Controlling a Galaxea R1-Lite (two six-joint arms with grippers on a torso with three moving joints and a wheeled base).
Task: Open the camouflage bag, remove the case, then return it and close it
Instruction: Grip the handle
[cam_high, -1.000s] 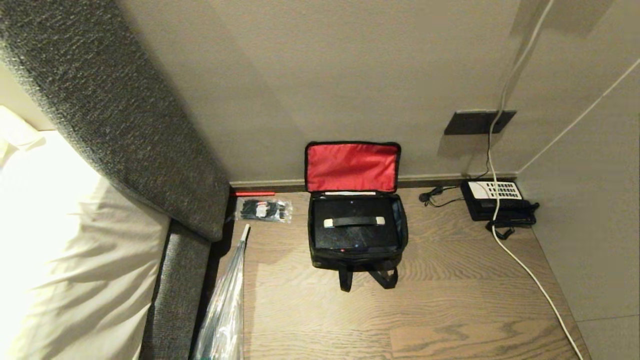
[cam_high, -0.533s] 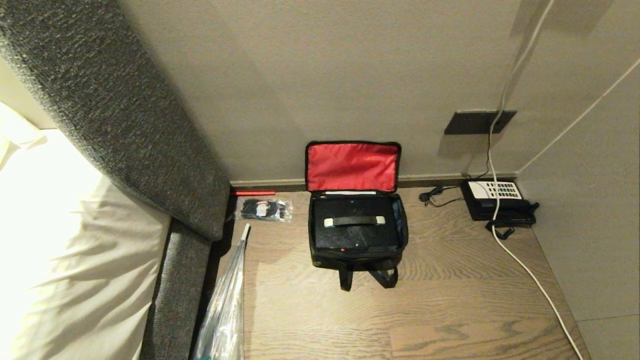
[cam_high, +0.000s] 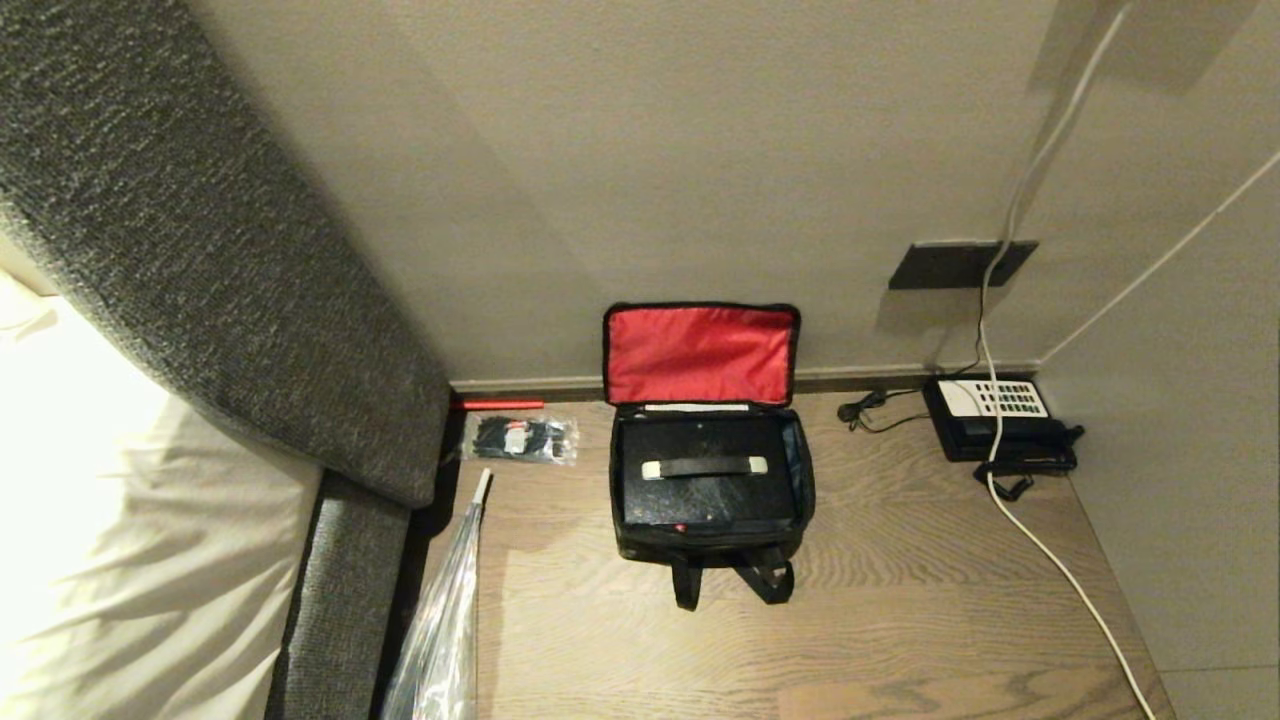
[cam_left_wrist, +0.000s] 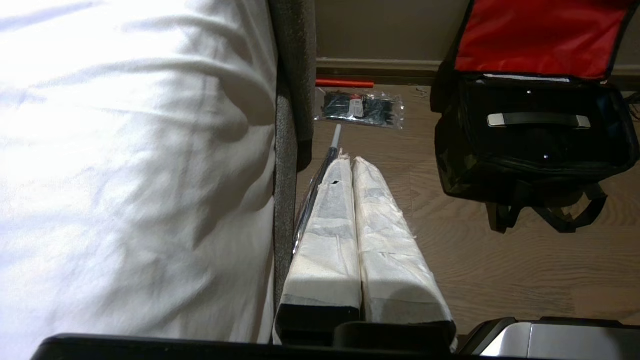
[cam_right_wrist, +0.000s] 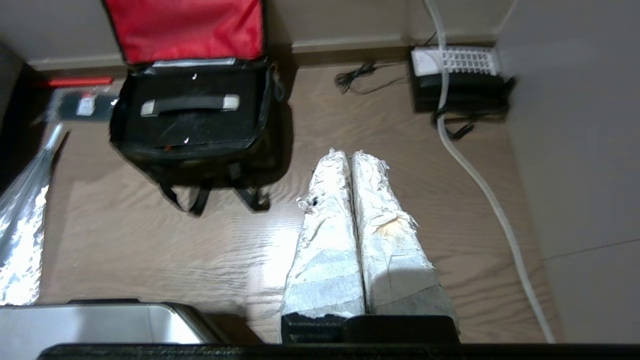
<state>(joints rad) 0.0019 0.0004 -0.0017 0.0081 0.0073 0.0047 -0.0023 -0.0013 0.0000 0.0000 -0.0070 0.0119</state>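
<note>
The camouflage bag (cam_high: 700, 542) stands open on the wood floor against the wall, its red-lined lid (cam_high: 700, 354) propped upright. The black case (cam_high: 705, 490) lies inside it, grey handle bar (cam_high: 704, 467) up. Both wrist views also show the bag (cam_left_wrist: 462, 170) (cam_right_wrist: 150, 155) with the case (cam_left_wrist: 535, 140) (cam_right_wrist: 190, 125) in it. My left gripper (cam_left_wrist: 348, 161) is shut and empty, well short of the bag and off to its bed side. On the other side my right gripper (cam_right_wrist: 348, 155) is shut and empty too, above bare floor. Neither arm appears in the head view.
A grey upholstered bed frame (cam_high: 250, 300) and white bedding (cam_high: 120, 540) fill the left. A clear wrapped umbrella (cam_high: 445, 620), a bag of cable ties (cam_high: 520, 438) and a red stick (cam_high: 498, 404) lie beside the bag. A black telephone (cam_high: 1000, 420) and white cable (cam_high: 1050, 560) sit right.
The whole head view has shifted: the bag, phone and wall plate sit slightly lower and the bed frame looms larger. That is camera motion; nothing in the scene has moved.
</note>
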